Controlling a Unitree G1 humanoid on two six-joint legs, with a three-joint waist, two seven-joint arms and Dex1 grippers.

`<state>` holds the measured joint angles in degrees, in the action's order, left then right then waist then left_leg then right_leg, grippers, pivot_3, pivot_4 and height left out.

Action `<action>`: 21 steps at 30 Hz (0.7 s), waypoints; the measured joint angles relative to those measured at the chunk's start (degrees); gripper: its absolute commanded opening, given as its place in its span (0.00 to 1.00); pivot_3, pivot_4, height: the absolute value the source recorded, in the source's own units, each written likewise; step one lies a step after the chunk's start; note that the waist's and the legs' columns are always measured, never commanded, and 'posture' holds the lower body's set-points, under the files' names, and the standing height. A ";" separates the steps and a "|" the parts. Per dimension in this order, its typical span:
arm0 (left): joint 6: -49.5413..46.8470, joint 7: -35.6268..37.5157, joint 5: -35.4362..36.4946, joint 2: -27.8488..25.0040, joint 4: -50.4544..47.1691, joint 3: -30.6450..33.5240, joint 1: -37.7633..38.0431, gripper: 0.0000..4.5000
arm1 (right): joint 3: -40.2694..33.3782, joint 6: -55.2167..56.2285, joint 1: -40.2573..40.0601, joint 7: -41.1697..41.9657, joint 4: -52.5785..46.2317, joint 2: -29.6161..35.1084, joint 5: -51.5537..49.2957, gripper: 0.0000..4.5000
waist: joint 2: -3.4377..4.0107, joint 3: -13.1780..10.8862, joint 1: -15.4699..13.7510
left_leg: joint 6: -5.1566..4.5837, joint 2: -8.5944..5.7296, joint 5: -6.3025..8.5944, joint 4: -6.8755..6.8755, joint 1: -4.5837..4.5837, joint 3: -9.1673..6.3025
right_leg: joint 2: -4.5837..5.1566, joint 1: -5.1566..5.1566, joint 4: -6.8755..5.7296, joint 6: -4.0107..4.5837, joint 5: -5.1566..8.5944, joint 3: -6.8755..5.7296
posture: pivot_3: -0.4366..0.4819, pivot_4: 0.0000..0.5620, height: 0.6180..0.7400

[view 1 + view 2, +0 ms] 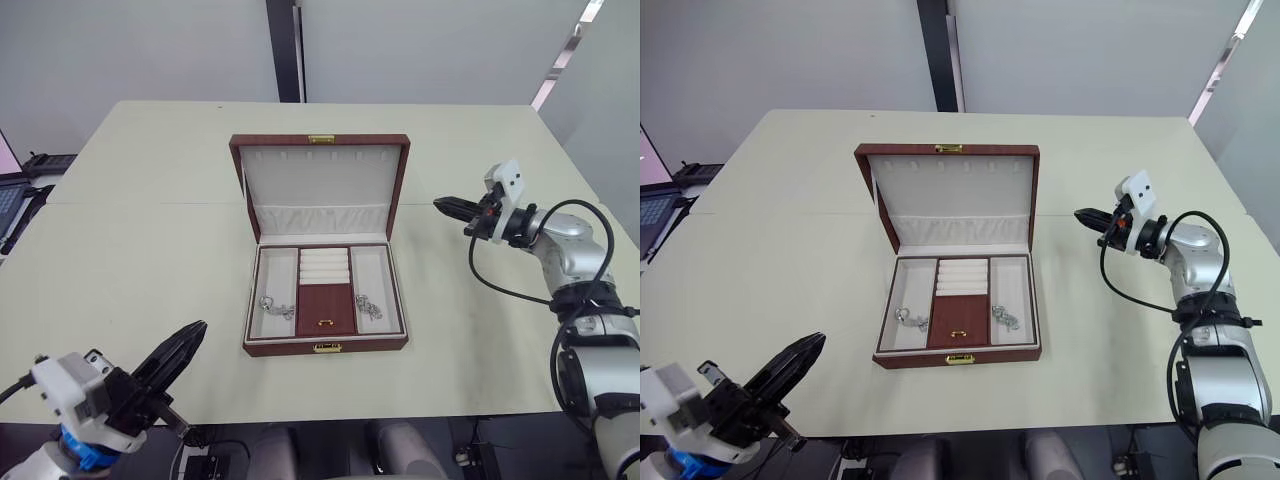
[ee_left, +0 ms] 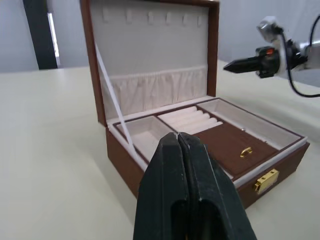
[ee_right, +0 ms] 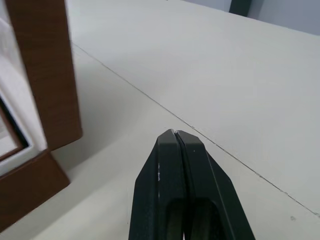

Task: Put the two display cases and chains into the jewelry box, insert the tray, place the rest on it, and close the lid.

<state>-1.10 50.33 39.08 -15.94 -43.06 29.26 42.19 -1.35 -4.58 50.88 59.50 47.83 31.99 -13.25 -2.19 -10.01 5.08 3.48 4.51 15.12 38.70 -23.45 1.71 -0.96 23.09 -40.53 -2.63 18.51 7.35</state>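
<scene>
The jewelry box (image 1: 325,300) sits open mid-table (image 1: 140,250), lid upright, tray (image 1: 325,290) seated inside with a chain (image 1: 268,304) in the left compartment and another (image 1: 369,306) in the right. The left gripper (image 1: 190,345) hovers clenched and empty at the near left, well apart from the box, and the right gripper (image 1: 445,205) hangs pinched closed, holding nothing, to the box's right.

Head views overhead; wrists low (sharing jewelry box (image 1: 325,255)).

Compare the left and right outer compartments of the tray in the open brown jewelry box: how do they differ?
Little differs. The left cream-lined compartment holds its silver jewelry piece near the box's front end; the right cream-lined compartment holds a similar silver piece, also toward the front. They flank opposite sides of the brown centre lid. Both are long, narrow, otherwise bare.
</scene>
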 measured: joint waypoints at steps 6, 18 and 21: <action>8.19 3.18 -1.59 4.13 -0.41 -2.42 6.37 0.00 | -0.32 7.49 10.41 -2.00 14.15 -1.94 2.99 0.01 | 0.16 -0.10 0.86 | -0.10 0.00 0.05 -0.08 0.01 0.10 | -0.01 0.03 0.16 -0.03 -0.02 0.12 | 0.48 0.27 1.00; 16.45 5.27 -2.88 3.80 2.55 -4.50 6.81 0.00 | -3.97 10.53 20.51 -1.61 22.44 -7.48 3.04 0.01 | 0.27 -0.16 1.47 | -0.13 0.02 0.08 -0.17 -0.01 0.14 | 0.00 0.04 0.22 -0.03 -0.02 0.11 | 0.48 0.27 1.00; 17.84 5.52 -3.13 3.73 3.04 -5.23 7.14 0.00 | -4.54 10.42 21.94 0.16 22.46 -8.82 2.95 0.01 | 0.28 -0.17 1.47 | -0.13 0.02 0.08 -0.26 0.00 0.14 | 0.00 0.07 0.22 -0.03 -0.02 0.11 | 0.48 0.27 1.00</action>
<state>16.75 55.85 35.96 -12.21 -40.02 24.02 49.34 -5.89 5.84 72.82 59.66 70.30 23.18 -10.30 -1.91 -10.19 6.55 3.35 4.53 15.20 38.44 -23.45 1.85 -0.96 23.16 -40.30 -2.65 18.48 7.46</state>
